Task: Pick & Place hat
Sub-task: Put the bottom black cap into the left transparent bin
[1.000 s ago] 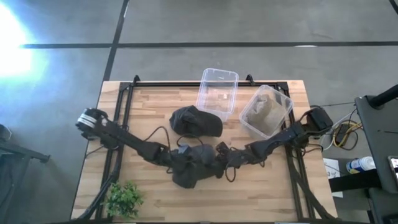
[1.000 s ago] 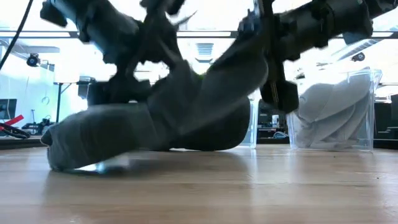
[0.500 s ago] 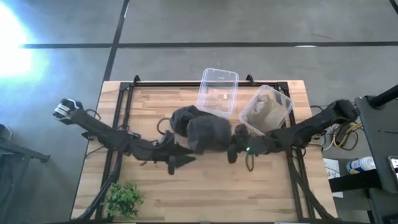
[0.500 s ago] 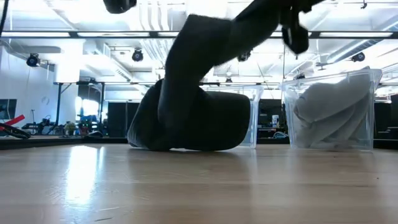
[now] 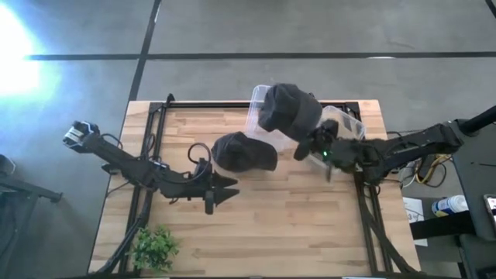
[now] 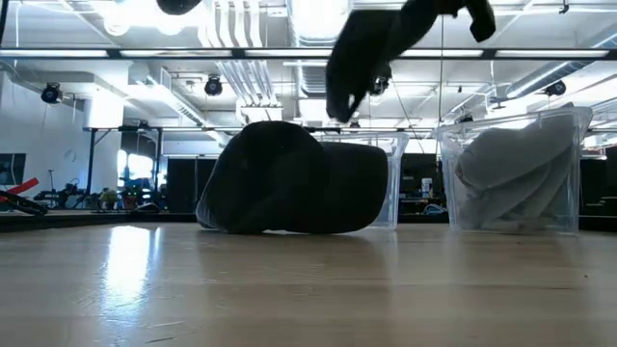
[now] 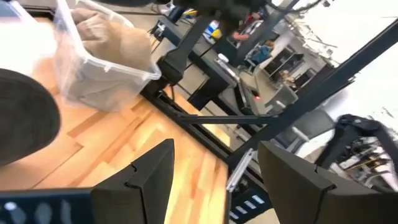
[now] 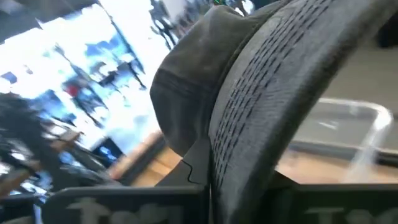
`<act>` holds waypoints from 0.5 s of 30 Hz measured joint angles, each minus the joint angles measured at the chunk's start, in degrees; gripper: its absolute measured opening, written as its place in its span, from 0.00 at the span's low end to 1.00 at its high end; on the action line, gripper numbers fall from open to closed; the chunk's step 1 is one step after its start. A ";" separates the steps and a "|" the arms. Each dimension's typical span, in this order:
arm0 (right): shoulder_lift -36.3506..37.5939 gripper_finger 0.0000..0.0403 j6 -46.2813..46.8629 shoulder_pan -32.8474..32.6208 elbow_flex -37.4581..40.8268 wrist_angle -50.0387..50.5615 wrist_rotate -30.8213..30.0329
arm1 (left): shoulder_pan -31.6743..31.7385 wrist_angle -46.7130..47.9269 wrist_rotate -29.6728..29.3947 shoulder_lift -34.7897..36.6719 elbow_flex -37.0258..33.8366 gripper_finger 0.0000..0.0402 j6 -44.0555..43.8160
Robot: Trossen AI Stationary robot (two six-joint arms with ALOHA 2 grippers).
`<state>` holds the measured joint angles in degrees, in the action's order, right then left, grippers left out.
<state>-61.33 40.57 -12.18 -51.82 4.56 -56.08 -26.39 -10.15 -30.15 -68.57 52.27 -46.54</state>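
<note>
A dark cap (image 5: 288, 108) hangs in my right gripper (image 5: 311, 144), high above the empty clear bin (image 5: 267, 116) at the table's far edge; in the low view this cap (image 6: 371, 48) is near the top. A second dark cap (image 5: 244, 153) rests by its underside on the table, in front of that bin. The right-hand clear bin (image 5: 339, 143) holds a tan hat (image 5: 329, 138). My left gripper (image 5: 221, 190) is open and high over the table, near the resting cap, touching nothing. My right gripper is shut on the dark cap's stitched brim (image 8: 280, 87), pinched between the two fingers, which come from the table's right side. The cap is lifted clear of the table, and its crown (image 5: 283, 105) hangs out beyond the fingers over the empty bin.
A small green plant (image 5: 155, 248) stands at the table's near left corner. The two clear bins (image 6: 516, 173) stand side by side along the far edge. Bare wood (image 5: 310, 225) lies across the near half of the table. Black frame rails (image 5: 147, 155) run along the table's sides.
My left gripper has risen higher above the table. My right gripper has carried the cap up off the table's middle and toward the far edge, over the empty bin. The second dark cap has stayed put.
</note>
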 joint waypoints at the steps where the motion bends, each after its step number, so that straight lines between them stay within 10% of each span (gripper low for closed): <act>1: -0.66 0.03 2.27 1.93 -1.42 4.07 1.62 | 0.00 0.45 -0.41 0.00 -0.02 0.56 -0.04; 15: -20.39 0.03 7.24 32.32 -18.92 23.89 42.14 | -0.73 10.67 -3.05 0.15 -0.02 0.56 -8.95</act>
<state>-81.72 47.81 20.14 -70.74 28.46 -13.93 -27.12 0.52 -33.19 -68.42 52.25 -55.49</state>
